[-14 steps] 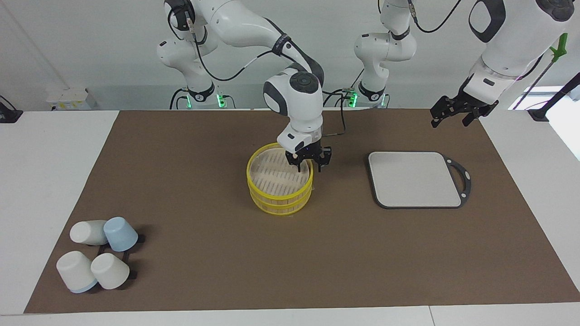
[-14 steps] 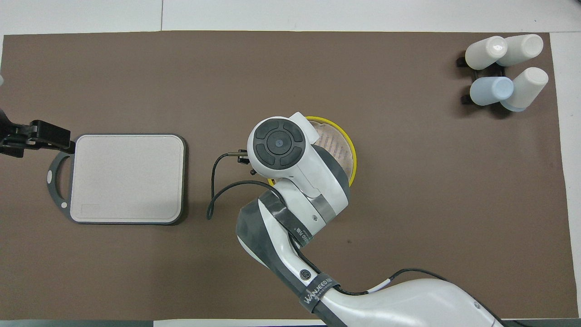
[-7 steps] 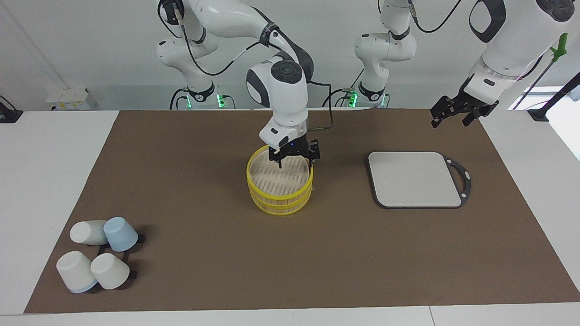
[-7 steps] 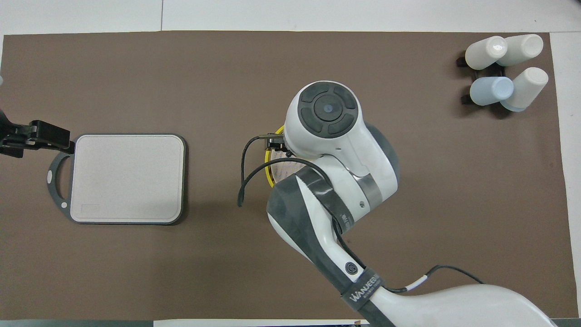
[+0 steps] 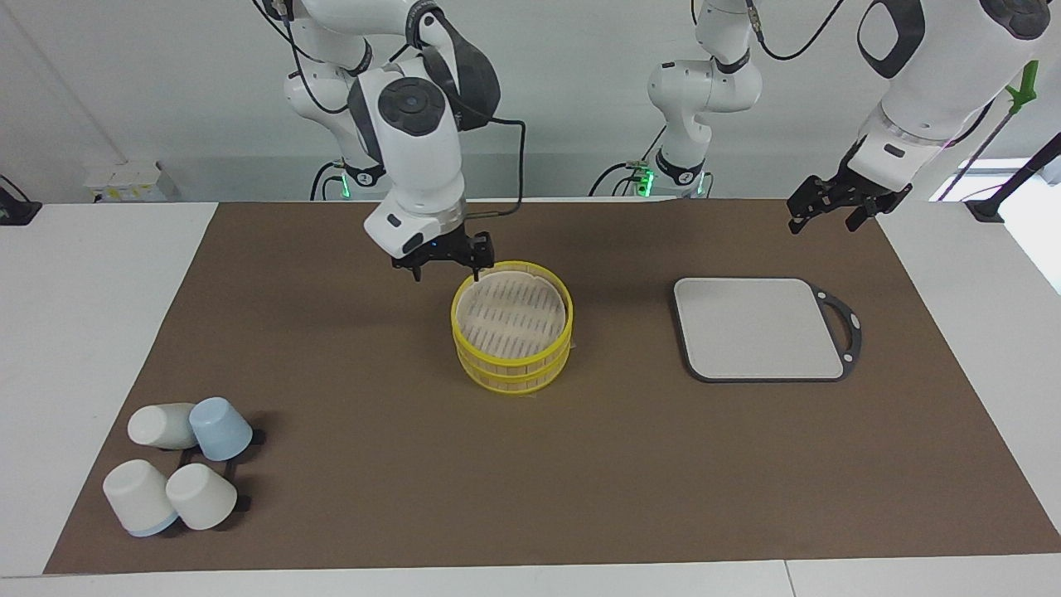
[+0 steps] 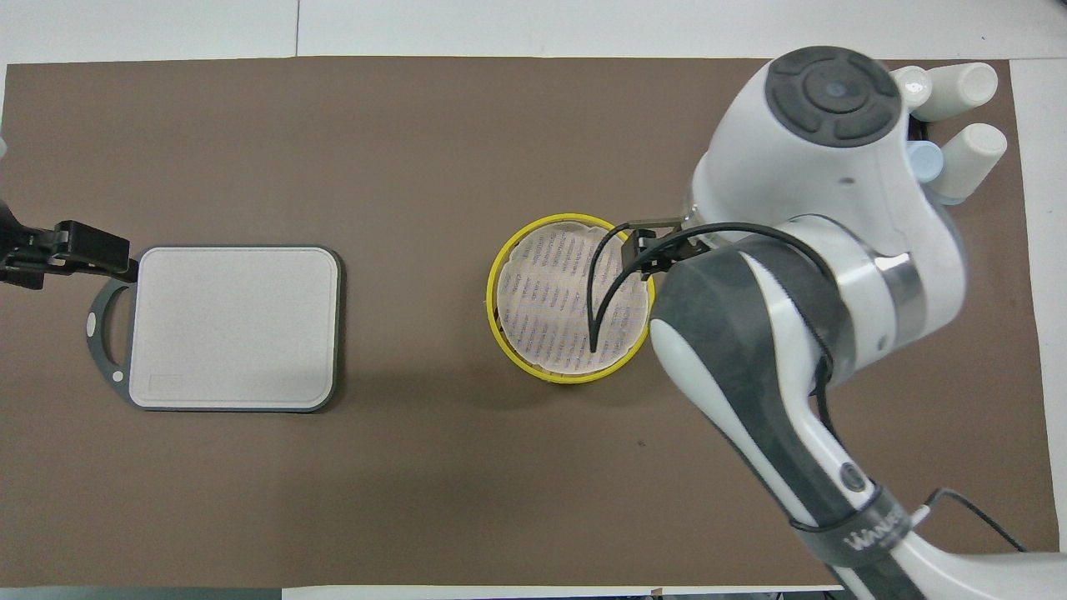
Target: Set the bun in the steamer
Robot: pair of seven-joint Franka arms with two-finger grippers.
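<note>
No bun shows anywhere: the steamer (image 5: pixel 512 365), a round two-tier basket with glossy yellow rims and a pale perforated paper liner, sits bare mid-tabletop (image 5: pixel 373 481). The right pincer (image 5: pixel 445 267) hangs wide and empty at its ten o'clock in the facing view, and I judge both fingertips are high enough above the rim to clear the light basket. The left pincer (image 5: pixel 825 217), also wide, waits at two o'clock.

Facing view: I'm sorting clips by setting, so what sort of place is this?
Probably a robotics lab set up as a mock kitchen: two white arms at a table with a brown mat, a yellow-rimmed steamer, a grey board and a cluster of cups.
</note>
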